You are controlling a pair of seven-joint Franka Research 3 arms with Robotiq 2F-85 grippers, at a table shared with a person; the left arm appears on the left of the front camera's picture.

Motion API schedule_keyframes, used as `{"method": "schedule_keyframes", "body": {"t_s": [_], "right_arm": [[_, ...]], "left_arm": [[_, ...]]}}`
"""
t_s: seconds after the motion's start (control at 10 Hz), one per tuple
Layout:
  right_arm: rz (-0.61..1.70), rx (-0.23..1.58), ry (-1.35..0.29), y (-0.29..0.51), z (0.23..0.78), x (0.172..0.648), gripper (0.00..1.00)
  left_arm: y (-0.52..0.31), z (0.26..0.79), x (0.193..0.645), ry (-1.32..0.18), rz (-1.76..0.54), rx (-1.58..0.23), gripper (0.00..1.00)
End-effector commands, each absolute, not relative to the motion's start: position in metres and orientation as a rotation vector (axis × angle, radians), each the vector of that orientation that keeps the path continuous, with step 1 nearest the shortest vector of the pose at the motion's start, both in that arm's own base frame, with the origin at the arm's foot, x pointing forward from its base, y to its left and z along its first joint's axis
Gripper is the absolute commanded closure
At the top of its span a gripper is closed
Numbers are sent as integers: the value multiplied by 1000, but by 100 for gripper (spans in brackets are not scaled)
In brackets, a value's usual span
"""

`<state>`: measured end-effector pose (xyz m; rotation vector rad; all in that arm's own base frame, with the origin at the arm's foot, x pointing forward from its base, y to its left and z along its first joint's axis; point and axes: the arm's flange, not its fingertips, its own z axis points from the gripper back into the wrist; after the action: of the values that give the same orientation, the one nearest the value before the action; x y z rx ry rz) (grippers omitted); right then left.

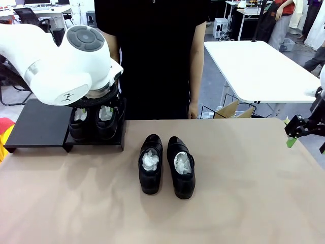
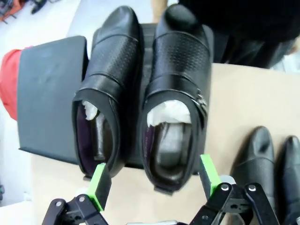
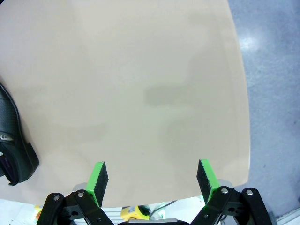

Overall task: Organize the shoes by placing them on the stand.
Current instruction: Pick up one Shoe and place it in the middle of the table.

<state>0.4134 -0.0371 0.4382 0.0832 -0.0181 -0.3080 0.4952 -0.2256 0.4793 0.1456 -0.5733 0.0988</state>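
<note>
front: looking across the table (image 1: pixel 244 203) at the person (image 1: pixel 152 51).
left wrist: hovering close over two shoes (image 2: pixel 173 93).
right wrist: facing down at the table's edge.
shared: front and left wrist are showing those shoes.

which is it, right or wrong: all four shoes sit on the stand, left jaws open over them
Wrong: only two shoes sit on the stand, the left jaws open over them; the front view shows the other two on the table.

Shoes (image 2: pixel 180 65) black with dotted uppers, paper (image 2: pixel 171 112) white, stand (image 2: pixel 47 93) black
</note>
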Motion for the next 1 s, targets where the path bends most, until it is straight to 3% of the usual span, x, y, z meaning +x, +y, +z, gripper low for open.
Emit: {"method": "schedule_keyframes", "body": {"t_s": [0.0,0.3,0.5,0.6,0.9], "right_arm": [[-308,83,-18,-37,438,413,0],[-66,229,-73,20,474,390,0],[59,158,-110,64,488,370,0],[-80,191,-82,31,479,394,0],[-31,181,-94,52,489,381,0]], "left_arm": [[-195,525,472,-515,67,127,3],[-142,550,476,-496,140,105,3],[-130,550,485,-465,152,66,3],[-126,546,488,-455,187,57,3],[-128,556,481,-488,159,96,3]]}}
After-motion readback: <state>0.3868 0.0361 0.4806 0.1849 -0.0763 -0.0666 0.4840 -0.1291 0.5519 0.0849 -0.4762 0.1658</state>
